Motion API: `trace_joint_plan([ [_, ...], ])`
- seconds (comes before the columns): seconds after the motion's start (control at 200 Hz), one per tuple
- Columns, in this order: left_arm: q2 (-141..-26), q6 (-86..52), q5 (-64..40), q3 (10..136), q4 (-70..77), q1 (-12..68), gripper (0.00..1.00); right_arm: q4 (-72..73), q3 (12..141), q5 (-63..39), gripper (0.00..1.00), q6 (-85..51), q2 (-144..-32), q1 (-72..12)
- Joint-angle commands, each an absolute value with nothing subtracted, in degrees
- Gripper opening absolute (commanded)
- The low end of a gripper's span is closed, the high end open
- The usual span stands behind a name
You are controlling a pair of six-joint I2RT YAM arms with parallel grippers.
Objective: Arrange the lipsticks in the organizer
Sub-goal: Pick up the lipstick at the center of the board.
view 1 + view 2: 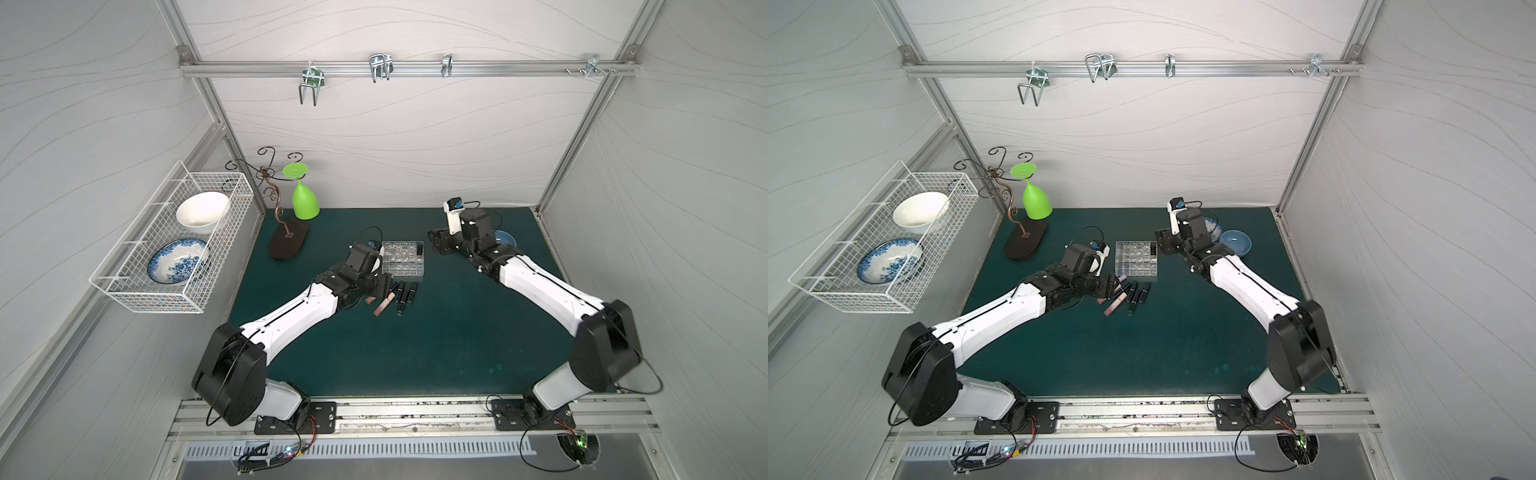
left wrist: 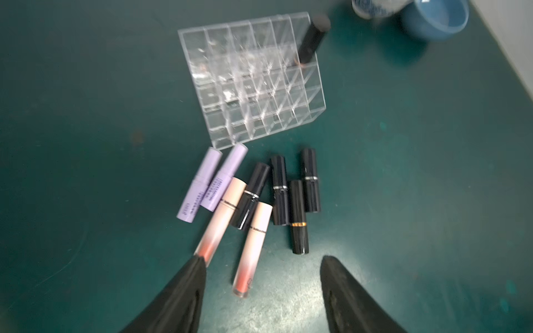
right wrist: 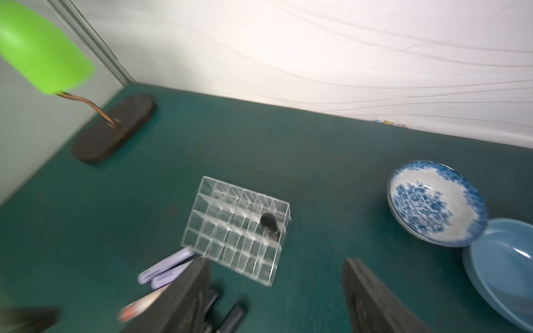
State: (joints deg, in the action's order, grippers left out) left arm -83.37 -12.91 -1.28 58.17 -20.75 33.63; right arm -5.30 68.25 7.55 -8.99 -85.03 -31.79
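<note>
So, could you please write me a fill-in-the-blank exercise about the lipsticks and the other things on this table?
1. The clear acrylic organizer holds only ____ black lipstick, standing in a cell.
2. On the green mat beside it lie ____ lilac lipsticks.
3. Next to them lie two pink lipsticks and ____ black ones.
4. The green wine glass hangs ____ on the stand.

Missing words: one; two; four; upside down.

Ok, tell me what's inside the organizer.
One black lipstick stands in an edge cell of the clear organizer, on the side toward the blue bowl. Other cells look empty, though glare blurs their floors.
</note>
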Motion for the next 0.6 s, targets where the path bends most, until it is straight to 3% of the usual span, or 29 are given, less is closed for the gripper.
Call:
trace_joint_plan([
  [0.0, -87.3, -10.9, -2.1, 63.0, -27.8, 37.2, 0.64, -7.6, 61.2, 9.6, 0.71, -10.0, -78.4, -32.1],
  [0.265, -95.4, -13.4, -0.1, 67.9, -33.4, 43.7, 0.61, -7.6, 54.5, 6.9, 0.58, -12.4, -72.2, -27.0],
  [0.595, -102.6, -14.8, 1.4, 72.9, -35.2, 44.3, 0.56, -7.5, 54.8, 4.9, 0.53, -12.9, -72.9, -26.9],
])
